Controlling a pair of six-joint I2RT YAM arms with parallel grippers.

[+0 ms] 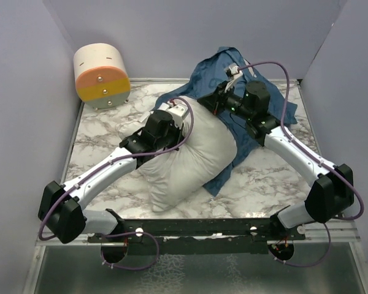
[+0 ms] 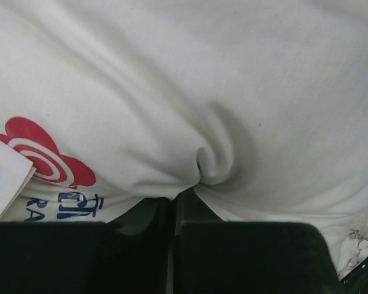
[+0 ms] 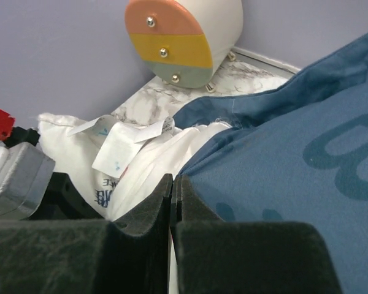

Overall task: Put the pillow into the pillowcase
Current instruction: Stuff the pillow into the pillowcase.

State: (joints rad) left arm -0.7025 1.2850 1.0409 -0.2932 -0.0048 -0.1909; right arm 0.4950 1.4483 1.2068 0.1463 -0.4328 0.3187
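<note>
The pillow [image 1: 190,156] lies diagonally at the middle of the marble table [image 1: 104,141], its far right side overlapping the pillowcase [image 1: 208,68], which is spread at the far right and shows again under the pillow's near right corner. Printed on the pillow is a red flower-shaped logo [image 2: 46,153] with blue characters beneath it – only "RA" can be read. Sewn-in white tags [image 3: 119,147] carry blue print too small to read. The pillowcase bears large darker blue letters, one like a "B" or "8".

The left gripper [image 2: 176,208] is clenched on a puckered fold of pillow fabric; its arm reaches diagonally from the near left. The right gripper [image 3: 173,190] is closed at the pillowcase edge – whether cloth is pinched cannot be told. A round box [image 1: 101,76] stands far left.
</note>
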